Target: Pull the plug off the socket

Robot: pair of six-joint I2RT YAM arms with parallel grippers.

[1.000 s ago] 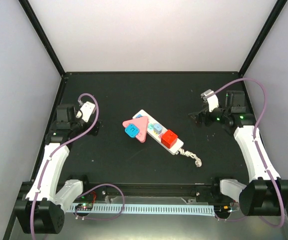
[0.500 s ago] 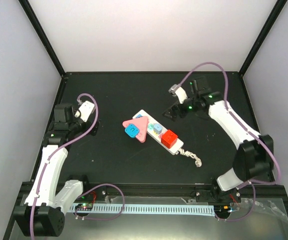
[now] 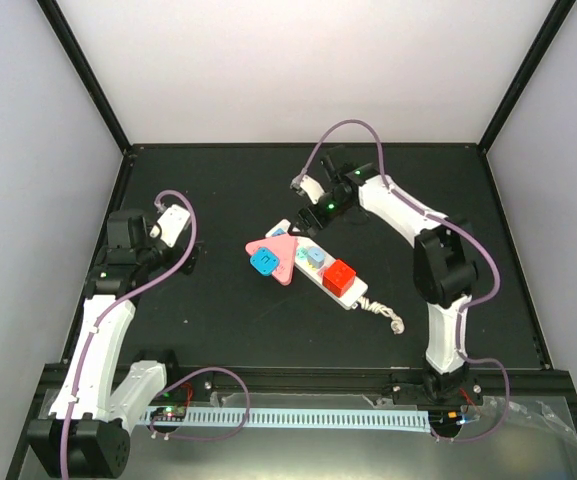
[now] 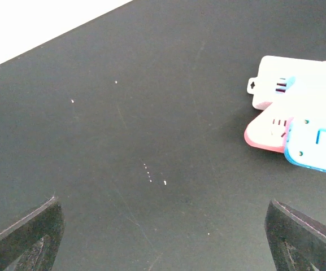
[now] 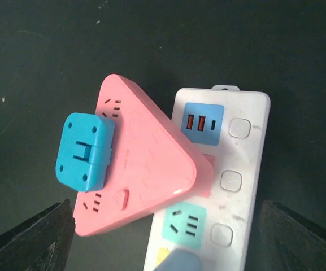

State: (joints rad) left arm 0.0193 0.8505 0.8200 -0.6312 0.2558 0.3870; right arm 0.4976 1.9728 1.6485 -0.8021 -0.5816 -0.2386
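Note:
The white power strip (image 3: 300,243) lies diagonally mid-table, its twisted cord (image 3: 384,313) at the near right end. A pink triangular adapter (image 3: 278,254) is plugged into it and carries a blue plug (image 3: 264,262). A light blue plug (image 3: 314,259) and a red plug (image 3: 340,277) sit further along. My right gripper (image 3: 303,222) is open above the strip's far end. In the right wrist view (image 5: 165,221) its fingers flank the pink adapter (image 5: 146,169), the blue plug (image 5: 84,150) and the strip (image 5: 239,169). My left gripper (image 3: 186,257) is open and empty, left of the strip (image 4: 271,83).
Black table surface with black frame posts and white walls around it. The left wrist view shows bare table below the left gripper (image 4: 163,226), with the pink adapter (image 4: 266,131) and blue plug (image 4: 318,142) at the right edge.
My right arm has swung from the right side of the table leftwards to above the strip's far end. The left arm has barely moved. The strip and plugs have not moved.

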